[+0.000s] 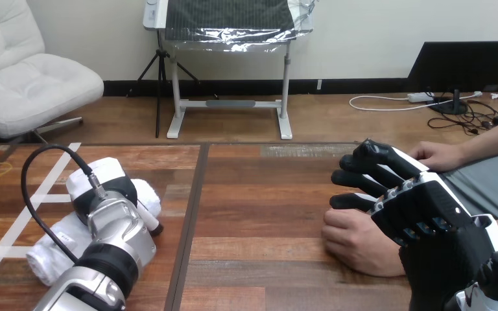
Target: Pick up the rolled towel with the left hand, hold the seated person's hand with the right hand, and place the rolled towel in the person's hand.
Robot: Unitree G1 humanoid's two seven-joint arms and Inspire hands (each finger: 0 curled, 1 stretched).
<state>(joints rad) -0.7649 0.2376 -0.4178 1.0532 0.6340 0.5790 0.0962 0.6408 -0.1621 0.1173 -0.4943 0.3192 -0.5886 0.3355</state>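
The left hand sits on the rolled towel at the left of the table; the wrist hides its grip, which cannot be told. The right hand, fingers loosely extended, lies over the person's hand.

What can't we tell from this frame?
1. Head view: whether the left hand grips the rolled towel; the hand's own back and wrist cover it.
2. Head view: whether the right hand touches the person's nearer hand; its palm side faces away.
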